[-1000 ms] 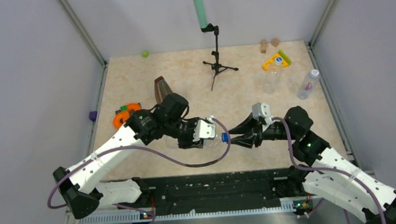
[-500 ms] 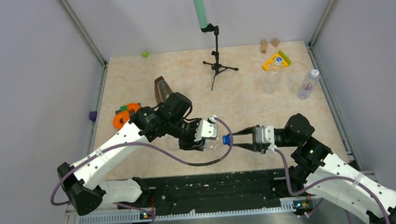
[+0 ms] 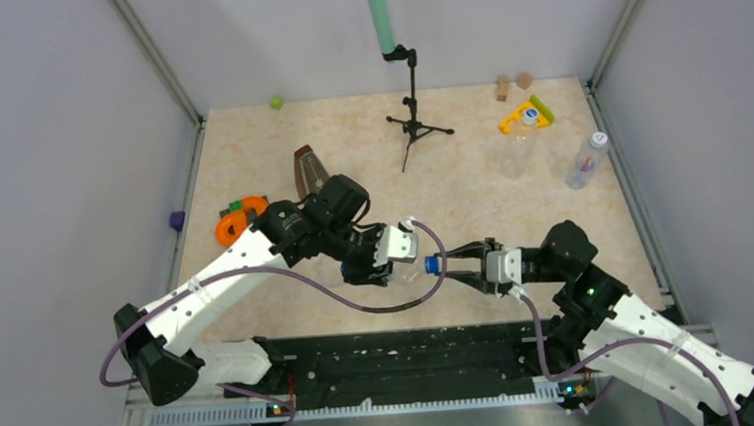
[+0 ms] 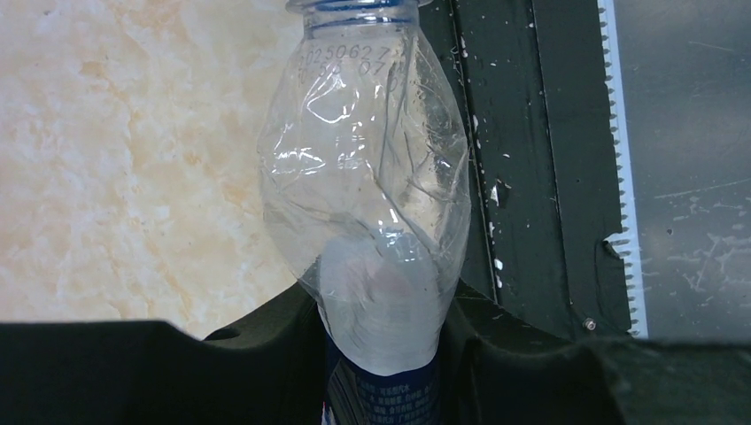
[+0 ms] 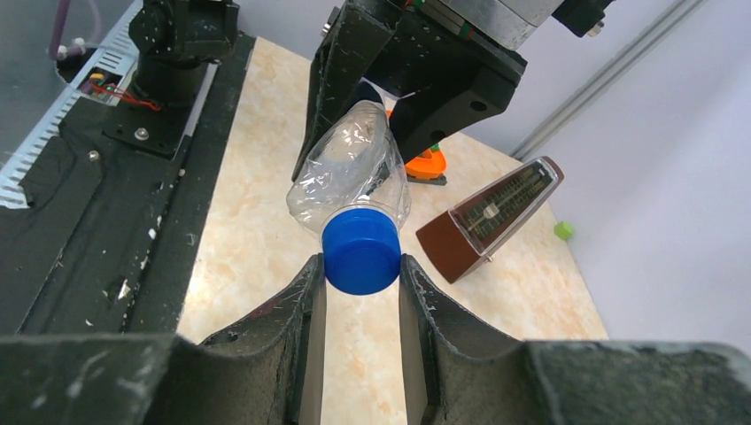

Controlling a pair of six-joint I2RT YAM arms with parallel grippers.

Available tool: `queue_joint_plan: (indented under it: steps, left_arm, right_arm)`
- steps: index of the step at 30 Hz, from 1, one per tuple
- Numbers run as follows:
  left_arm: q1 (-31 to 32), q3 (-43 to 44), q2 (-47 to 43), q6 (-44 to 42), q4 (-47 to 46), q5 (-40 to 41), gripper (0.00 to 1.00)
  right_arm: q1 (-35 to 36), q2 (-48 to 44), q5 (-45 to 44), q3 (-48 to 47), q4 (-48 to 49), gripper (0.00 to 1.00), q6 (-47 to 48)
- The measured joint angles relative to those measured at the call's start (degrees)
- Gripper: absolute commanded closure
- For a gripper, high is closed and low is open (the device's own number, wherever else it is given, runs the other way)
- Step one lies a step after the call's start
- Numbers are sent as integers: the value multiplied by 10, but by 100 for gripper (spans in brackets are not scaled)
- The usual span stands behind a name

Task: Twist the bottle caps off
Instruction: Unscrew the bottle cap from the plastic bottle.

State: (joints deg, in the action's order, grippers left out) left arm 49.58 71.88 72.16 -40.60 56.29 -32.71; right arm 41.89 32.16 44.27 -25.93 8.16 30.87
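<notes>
The left end effector (image 3: 384,258) is clamping the labelled bottle (image 4: 363,177) by its body and holding it sideways above the near centre of the bench (image 3: 451,188). The right end effector (image 5: 359,266) is pinching the dark blue cap (image 5: 360,251) from both sides.

Judgement: the twist is calling for a firm squeeze, rotation about the neck axis, and a steady left hold, since the thin wall is buckling.

The left wrist view is showing that crumpling. Only the right wrist view is showing the contact on the cap.
</notes>
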Motion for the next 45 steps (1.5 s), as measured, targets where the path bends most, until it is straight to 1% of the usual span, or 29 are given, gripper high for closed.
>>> queue_joint_plan:
  steps: [2,4,6,7,10,12,20,22,26,29,34,38,42,45]
  left_arm:
    - [0,0,2,3,0,6,100]
    - [0,0,3,7,-1,9,100]
    - [1,0,3,12,-1,12,100]
    - [1,0,3,14,-1,12,100]
    - [4,0,3,16,-2,13,100]
    - [5,-1,2,17,-2,19,100]
    - [7,-7,-2,22,-22,71,100]
    - [7,-14,-7,24,-36,89,100]
    - [7,-37,-20,26,-65,120,100]
    - [7,-68,-42,24,-94,139,100]
    - [10,-135,-92,9,-158,168,100]
    - [15,-181,-134,-3,-220,201,100]
    - [17,-211,-166,-11,-278,233,100]
    - [20,-237,-191,-16,-324,245,100]
  right_arm:
    - [0,0,-4,3,1,64,3]
    - [0,0,-7,5,2,61,7]
    - [0,1,-13,7,5,53,9]
    - [0,1,-16,9,5,46,11]
    - [0,1,-30,12,8,43,15]
    - [0,-2,-39,16,15,40,15]
    - [0,-33,-54,49,39,38,-9]
    - [0,-42,-55,55,47,39,-24]
    - [0,-73,-56,73,63,40,-57]
    - [0,-92,-65,90,77,38,-90]
    - [0,-108,-132,110,115,36,-179]
    - [0,-98,-200,106,117,36,-257]
    - [0,-50,-288,64,72,36,-342]
    - [0,6,-346,0,23,36,-408]
